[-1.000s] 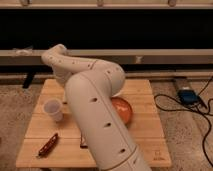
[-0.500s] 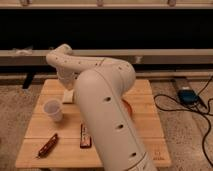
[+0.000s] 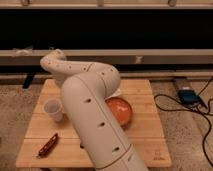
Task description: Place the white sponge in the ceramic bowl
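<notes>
Reaching step, we guess; our gripper hides behind the big white arm (image 3: 95, 120) (holding anything? we can't tell). Next: the shiny orange-red bowl (image 3: 123, 112).

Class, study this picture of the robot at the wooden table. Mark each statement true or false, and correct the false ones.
1. A white cup stands upright on the wooden table, to the picture's left of the arm. True.
2. The arm hides part of the ceramic bowl. True.
3. The ceramic bowl is blue. False: it is orange-red.
4. The gripper hangs over the white cup. False: the gripper is not in view; only the arm shows.
5. The dark reddish object lies inside the bowl. False: it lies on the table near the front left corner, apart from the bowl.
</notes>
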Controlling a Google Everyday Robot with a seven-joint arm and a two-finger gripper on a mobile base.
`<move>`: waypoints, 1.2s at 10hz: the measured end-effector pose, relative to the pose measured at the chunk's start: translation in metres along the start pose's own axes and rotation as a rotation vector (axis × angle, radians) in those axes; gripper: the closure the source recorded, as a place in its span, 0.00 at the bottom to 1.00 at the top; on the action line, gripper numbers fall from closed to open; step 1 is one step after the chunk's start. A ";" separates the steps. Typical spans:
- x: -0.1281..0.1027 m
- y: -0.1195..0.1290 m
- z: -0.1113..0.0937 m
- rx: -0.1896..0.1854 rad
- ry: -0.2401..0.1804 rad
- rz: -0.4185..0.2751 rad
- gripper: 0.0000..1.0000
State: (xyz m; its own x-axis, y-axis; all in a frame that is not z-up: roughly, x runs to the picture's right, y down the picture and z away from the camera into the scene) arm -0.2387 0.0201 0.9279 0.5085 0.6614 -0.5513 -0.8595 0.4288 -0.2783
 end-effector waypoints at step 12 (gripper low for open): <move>-0.016 0.008 0.033 -0.085 0.028 0.039 0.20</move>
State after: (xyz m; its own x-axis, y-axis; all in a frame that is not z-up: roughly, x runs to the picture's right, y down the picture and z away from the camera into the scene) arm -0.2524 0.0330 0.9602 0.4742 0.6588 -0.5840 -0.8804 0.3489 -0.3213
